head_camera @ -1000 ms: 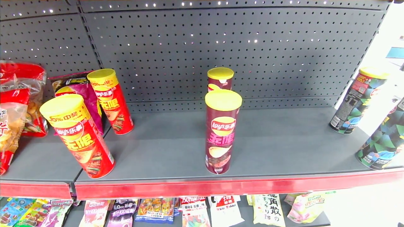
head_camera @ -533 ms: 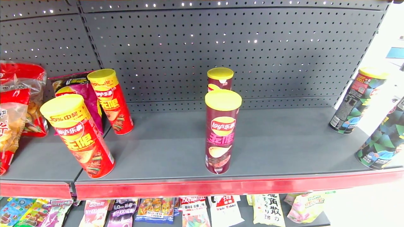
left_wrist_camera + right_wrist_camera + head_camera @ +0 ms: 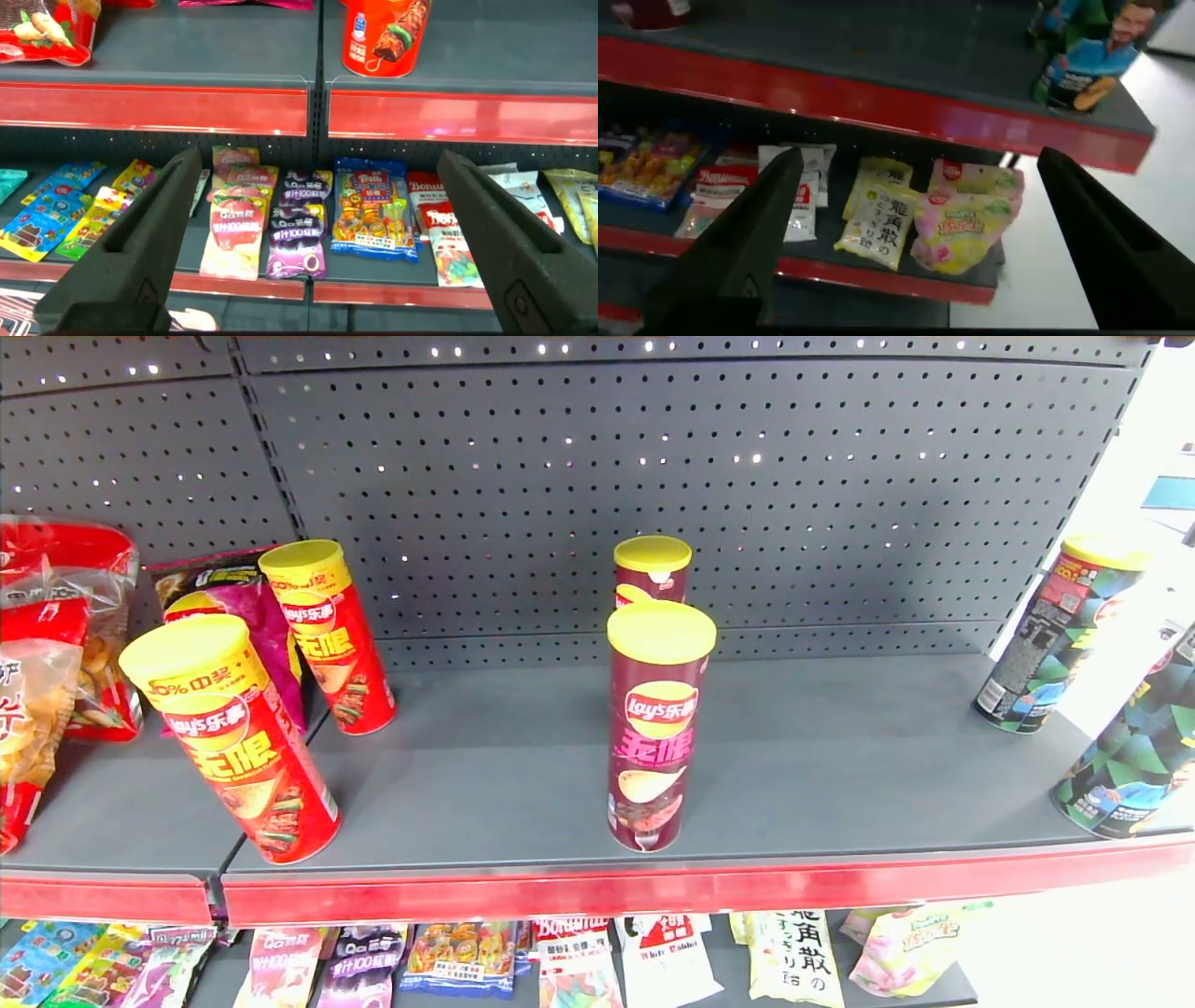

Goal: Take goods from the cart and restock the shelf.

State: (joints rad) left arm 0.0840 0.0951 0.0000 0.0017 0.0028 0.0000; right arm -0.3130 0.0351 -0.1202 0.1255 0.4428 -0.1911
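Observation:
The grey shelf board (image 3: 822,756) carries a maroon chip can (image 3: 656,728) upright near its front, with a second maroon can (image 3: 652,569) right behind it. Two red chip cans (image 3: 233,737) (image 3: 327,635) stand at the left. Two dark patterned cans (image 3: 1055,635) (image 3: 1134,747) stand at the right end. My left gripper (image 3: 318,271) is open and holds nothing, in front of the lower shelf below a red can (image 3: 383,37). My right gripper (image 3: 920,261) is also open with nothing in it, below the shelf's right end near a dark can (image 3: 1088,56).
Snack bags (image 3: 56,644) and a purple bag (image 3: 233,607) crowd the shelf's far left. The lower shelf holds several flat candy and snack packets (image 3: 299,224) (image 3: 966,224). A red price strip (image 3: 653,887) runs along the shelf front. Bare board lies between the can groups.

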